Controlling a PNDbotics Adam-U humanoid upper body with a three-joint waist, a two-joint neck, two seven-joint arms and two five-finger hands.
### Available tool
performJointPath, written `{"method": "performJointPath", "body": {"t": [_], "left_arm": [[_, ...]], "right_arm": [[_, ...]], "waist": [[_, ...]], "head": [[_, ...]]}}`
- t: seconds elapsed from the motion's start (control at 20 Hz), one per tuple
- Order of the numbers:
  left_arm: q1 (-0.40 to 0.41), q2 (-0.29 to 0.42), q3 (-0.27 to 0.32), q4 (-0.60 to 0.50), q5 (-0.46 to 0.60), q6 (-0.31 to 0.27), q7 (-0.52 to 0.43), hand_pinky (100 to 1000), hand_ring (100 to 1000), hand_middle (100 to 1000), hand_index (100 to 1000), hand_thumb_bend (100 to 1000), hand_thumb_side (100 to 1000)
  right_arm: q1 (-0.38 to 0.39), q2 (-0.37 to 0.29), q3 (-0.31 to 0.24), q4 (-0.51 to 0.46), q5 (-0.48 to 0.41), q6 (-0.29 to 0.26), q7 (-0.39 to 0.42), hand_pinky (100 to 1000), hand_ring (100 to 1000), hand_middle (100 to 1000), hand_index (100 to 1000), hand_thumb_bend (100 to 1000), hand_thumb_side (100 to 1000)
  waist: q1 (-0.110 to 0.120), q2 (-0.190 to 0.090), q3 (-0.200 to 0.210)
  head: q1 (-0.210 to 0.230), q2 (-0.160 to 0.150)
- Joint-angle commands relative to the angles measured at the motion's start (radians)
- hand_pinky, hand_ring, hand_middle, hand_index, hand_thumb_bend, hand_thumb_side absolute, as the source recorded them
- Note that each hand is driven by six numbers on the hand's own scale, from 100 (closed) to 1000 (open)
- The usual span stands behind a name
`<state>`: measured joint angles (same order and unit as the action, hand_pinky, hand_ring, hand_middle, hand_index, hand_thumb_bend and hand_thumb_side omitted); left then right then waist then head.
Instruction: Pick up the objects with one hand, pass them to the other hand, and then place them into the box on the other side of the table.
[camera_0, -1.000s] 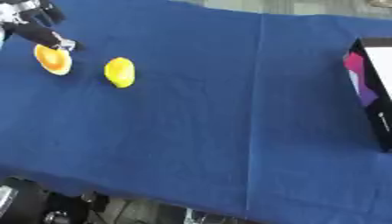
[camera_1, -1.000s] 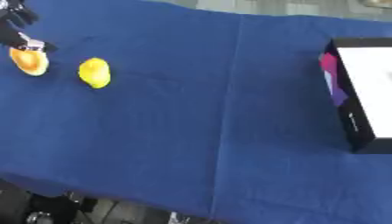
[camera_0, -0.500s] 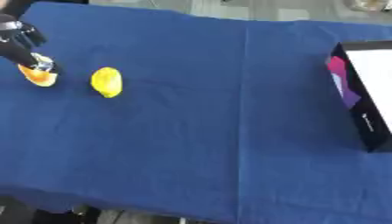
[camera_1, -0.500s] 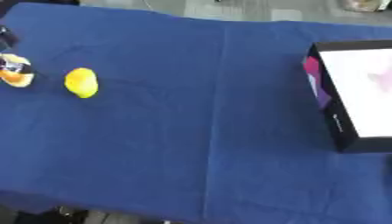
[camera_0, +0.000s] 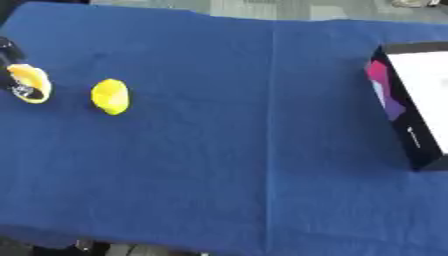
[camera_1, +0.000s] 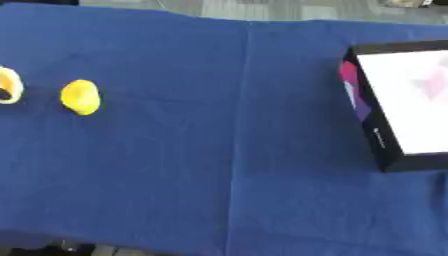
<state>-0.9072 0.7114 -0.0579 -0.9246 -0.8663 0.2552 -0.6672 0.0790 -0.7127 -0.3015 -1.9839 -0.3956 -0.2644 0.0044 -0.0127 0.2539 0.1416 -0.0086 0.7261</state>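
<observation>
1. A round orange-yellow fruit (camera_0: 31, 82) is clasped by the curled fingers of the black left hand (camera_0: 12, 70) at the left edge of the blue-clothed table (camera_0: 245, 150).
2. A yellow lemon-shaped object (camera_0: 110, 96) is left lying just beside it.
3. The black box with white interior (camera_1: 404, 105) at the right edge is seen empty; no handover is judged made yet.
4. The right hand is not seen.

Both head eyes look steeply down, sharing the blue table (camera_0: 219, 150).
</observation>
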Motion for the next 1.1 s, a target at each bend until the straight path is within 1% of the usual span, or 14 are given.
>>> {"method": "performJointPath", "body": {"t": [0.05,0.4,0.65,0.7,0.75,0.8,0.85,0.9,1.0,1.05,1.1], "left_arm": [[-0.018,0.046,0.029,0.025,-0.022,0.02,0.008,848,842,772,843,673,234],[-0.018,0.038,0.046,0.06,-0.023,0.053,0.07,844,832,769,846,613,136],[-0.024,0.03,0.043,0.067,-0.019,0.071,0.107,843,830,769,844,570,119],[-0.026,0.028,0.046,0.07,-0.017,0.076,0.116,844,828,770,847,542,119],[-0.028,0.025,0.049,0.074,-0.012,0.083,0.125,845,828,771,848,533,128],[-0.029,0.021,0.052,0.081,-0.005,0.088,0.133,849,827,773,847,508,149],[-0.031,0.017,0.053,0.088,0.004,0.092,0.138,849,827,773,847,508,149],[-0.032,0.014,0.055,0.094,0.015,0.095,0.142,853,825,774,844,475,166],[-0.034,0.008,0.057,0.103,0.04,0.097,0.152,856,824,773,839,460,184],[-0.035,0.005,0.057,0.108,0.053,0.096,0.152,857,824,773,838,457,188],[-0.035,0.002,0.056,0.114,0.065,0.094,0.151,858,824,772,832,452,205]], "right_arm": [[-0.002,-0.013,-0.007,-0.016,0.014,-0.001,0.003,912,1000,916,1000,100,470],[-0.006,-0.004,-0.002,-0.016,0.036,0.013,0.008,916,1000,915,1000,100,470],[-0.014,-0.001,0.003,-0.016,0.049,0.031,0.014,918,1000,916,1000,100,470],[-0.016,-0.001,0.004,-0.016,0.051,0.034,0.016,919,1000,916,1000,100,470],[-0.017,-0.001,0.005,-0.016,0.052,0.036,0.017,919,1000,915,1000,100,470],[-0.019,-0.001,0.006,-0.016,0.053,0.038,0.019,919,1000,914,1000,100,470],[-0.021,-0.002,0.007,-0.016,0.053,0.038,0.02,919,1000,914,1000,100,470],[-0.022,-0.002,0.008,-0.016,0.054,0.039,0.022,920,1000,913,1000,100,470],[-0.025,-0.002,0.01,-0.016,0.056,0.04,0.026,920,1000,912,1000,100,470],[-0.027,-0.001,0.011,-0.016,0.057,0.042,0.027,920,1000,911,1000,100,454],[-0.028,0.0,0.012,-0.016,0.059,0.043,0.029,920,1000,910,1000,100,470]], "waist": [[0.006,0.002,-0.001],[0.005,0.007,-0.003],[0.007,0.011,-0.008],[0.007,0.011,-0.01],[0.008,0.012,-0.012],[0.008,0.013,-0.014],[0.008,0.014,-0.016],[0.008,0.015,-0.018],[0.008,0.018,-0.022],[0.009,0.019,-0.024],[0.009,0.021,-0.026]], "head": [[0.009,-0.013],[0.022,-0.014],[0.027,-0.014],[0.029,-0.016],[0.03,-0.017],[0.032,-0.019],[0.033,-0.02],[0.034,-0.022],[0.036,-0.024],[0.037,-0.025],[0.037,-0.026]]}}
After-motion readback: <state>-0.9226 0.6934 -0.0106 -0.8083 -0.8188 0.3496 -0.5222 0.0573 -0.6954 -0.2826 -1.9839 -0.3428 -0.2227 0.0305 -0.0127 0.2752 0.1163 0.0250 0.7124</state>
